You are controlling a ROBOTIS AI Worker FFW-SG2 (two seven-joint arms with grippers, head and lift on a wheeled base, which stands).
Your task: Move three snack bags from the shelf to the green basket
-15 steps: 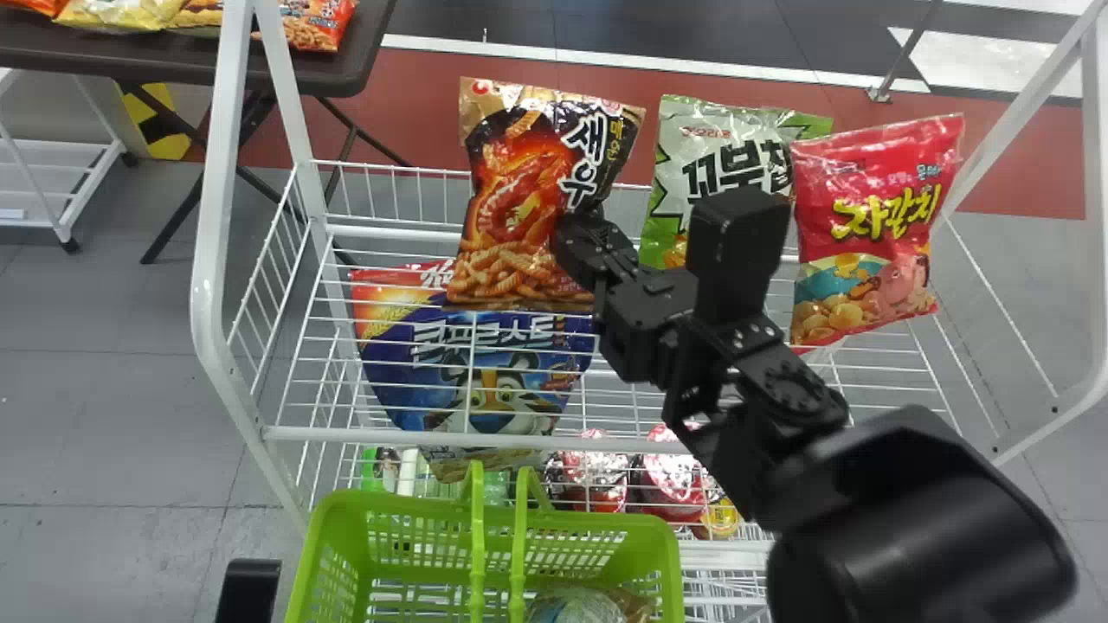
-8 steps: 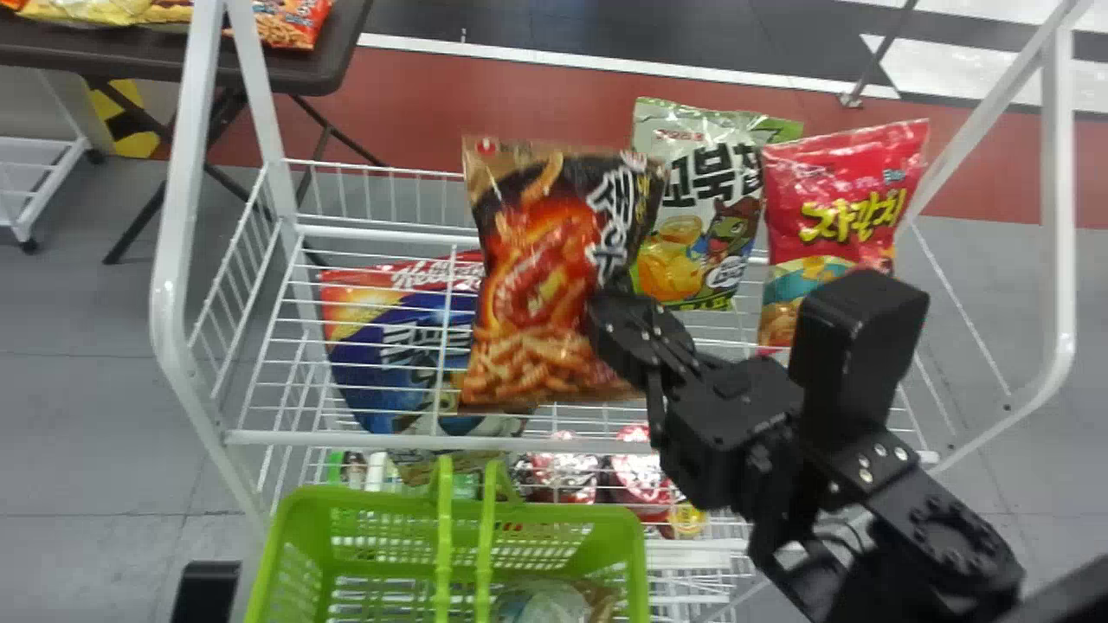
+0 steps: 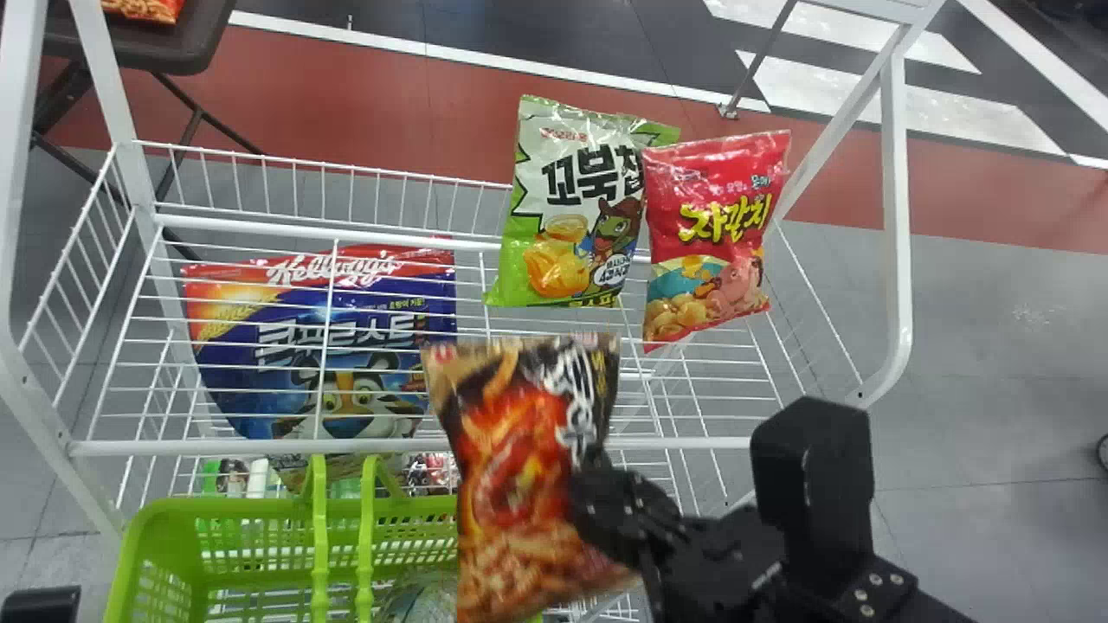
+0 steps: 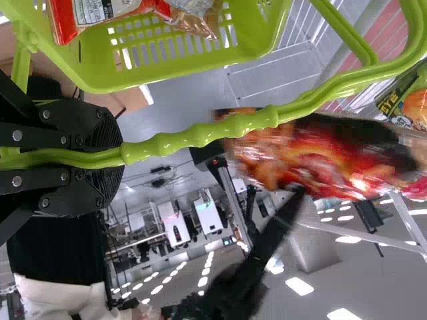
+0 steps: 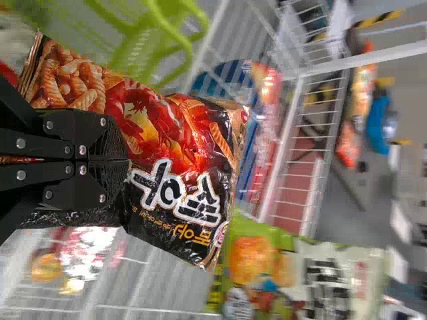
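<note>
At the upper left corner of the head view stands the dark table, and on it is lying an orange packet. Below, at the bottom left corner, a piece of the left arm is seen. According to the left wrist view, the left gripper has its fingers closed around the handle of the green basket. Inside this basket is a red packet, together with a clear bag.

Behind the basket, the blue bag with the tiger is on the white wire shelf, at its left part. More to the right comes the black and red snack bag. It hangs in front of the shelf's front rail, and in the head view it covers the right end of the basket. The right gripper has it by one side, the fingers pressed firmly on the bag.

At the back of the shelf is the green and white snack bag, and next to it, furthest to the right, the red snack bag, whose left edge overlaps with its neighbour.
</note>
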